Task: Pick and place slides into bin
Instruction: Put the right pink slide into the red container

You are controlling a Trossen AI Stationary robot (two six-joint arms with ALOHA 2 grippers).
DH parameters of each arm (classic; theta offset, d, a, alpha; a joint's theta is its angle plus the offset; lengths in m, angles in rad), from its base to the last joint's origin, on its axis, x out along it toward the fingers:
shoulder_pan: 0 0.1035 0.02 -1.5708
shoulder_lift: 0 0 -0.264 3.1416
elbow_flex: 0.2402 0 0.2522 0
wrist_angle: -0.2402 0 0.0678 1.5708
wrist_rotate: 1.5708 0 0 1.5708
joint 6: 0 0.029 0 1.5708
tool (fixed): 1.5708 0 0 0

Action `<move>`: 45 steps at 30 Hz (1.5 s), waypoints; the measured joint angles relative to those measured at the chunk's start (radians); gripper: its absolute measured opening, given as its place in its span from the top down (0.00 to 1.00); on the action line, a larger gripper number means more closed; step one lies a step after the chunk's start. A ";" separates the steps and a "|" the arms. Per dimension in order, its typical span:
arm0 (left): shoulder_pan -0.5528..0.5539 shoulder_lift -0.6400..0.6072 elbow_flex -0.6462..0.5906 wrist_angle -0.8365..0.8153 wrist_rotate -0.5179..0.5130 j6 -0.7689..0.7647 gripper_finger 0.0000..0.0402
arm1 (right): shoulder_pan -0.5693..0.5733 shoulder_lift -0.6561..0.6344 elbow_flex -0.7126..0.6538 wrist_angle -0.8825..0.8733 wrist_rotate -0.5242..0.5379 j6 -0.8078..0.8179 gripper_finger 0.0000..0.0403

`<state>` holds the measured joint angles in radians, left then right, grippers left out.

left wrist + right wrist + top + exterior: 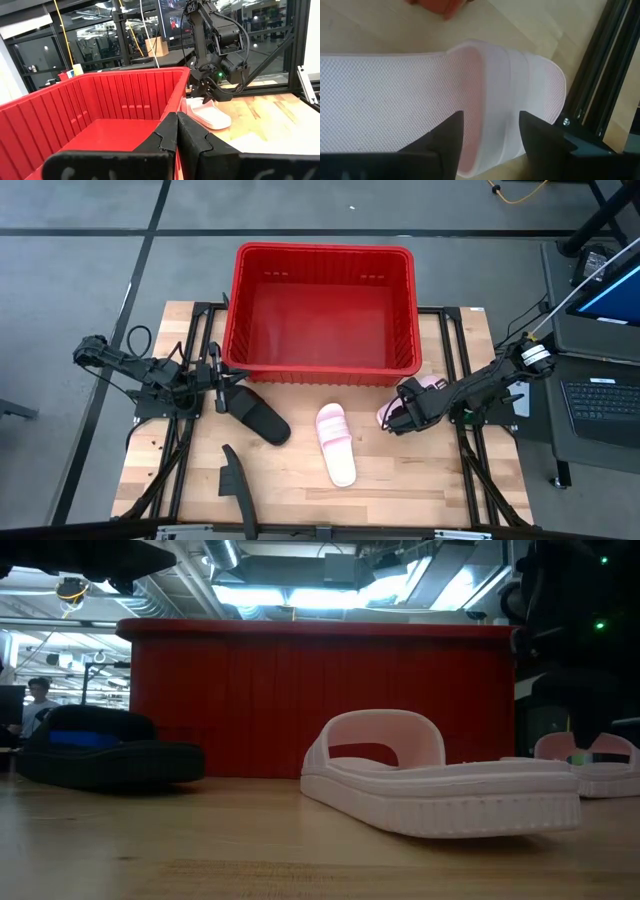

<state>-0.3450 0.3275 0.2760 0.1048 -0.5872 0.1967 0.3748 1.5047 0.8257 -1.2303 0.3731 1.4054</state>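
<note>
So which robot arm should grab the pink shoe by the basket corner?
Right. The right gripper already hangs open over that pink slide, fingers straddling its strap; the left gripper is by the black slide.

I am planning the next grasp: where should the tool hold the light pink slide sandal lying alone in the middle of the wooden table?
Grip the wide arched strap of the light pink slide sandal from above, one finger under the arch. It lies sole-down, strap raised, nothing touching it. This is a judgement.
</note>
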 joint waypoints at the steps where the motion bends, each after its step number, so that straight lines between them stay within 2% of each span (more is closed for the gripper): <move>1: 0.000 0.000 0.000 0.000 0.000 0.000 1.00 | 0.000 0.000 0.000 0.000 0.000 0.000 0.56; 12: 0.000 0.000 0.000 0.001 0.000 0.000 1.00 | 0.000 0.000 0.000 -0.011 0.000 0.004 0.80; 18: 0.000 0.000 0.000 0.001 0.000 0.000 1.00 | 0.000 0.000 0.000 -0.022 0.001 0.004 0.89; 25: 0.000 0.000 0.000 0.001 0.000 0.000 1.00 | 0.000 0.000 0.000 -0.021 0.001 0.004 0.91; 30: 0.000 0.000 0.000 0.001 0.000 0.000 1.00 | 0.000 0.000 0.000 -0.021 0.001 0.003 0.97; 39: 0.000 0.000 0.000 0.004 0.000 0.000 1.00 | 0.006 0.000 0.007 -0.023 -0.035 -0.023 0.98; 45: 0.000 0.000 0.000 0.005 0.000 0.000 1.00 | 0.030 0.000 0.065 -0.021 -0.058 -0.063 0.98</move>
<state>-0.3447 0.3275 0.2759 0.1093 -0.5870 0.1965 0.4052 1.5047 0.8904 -1.2514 0.3156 1.3426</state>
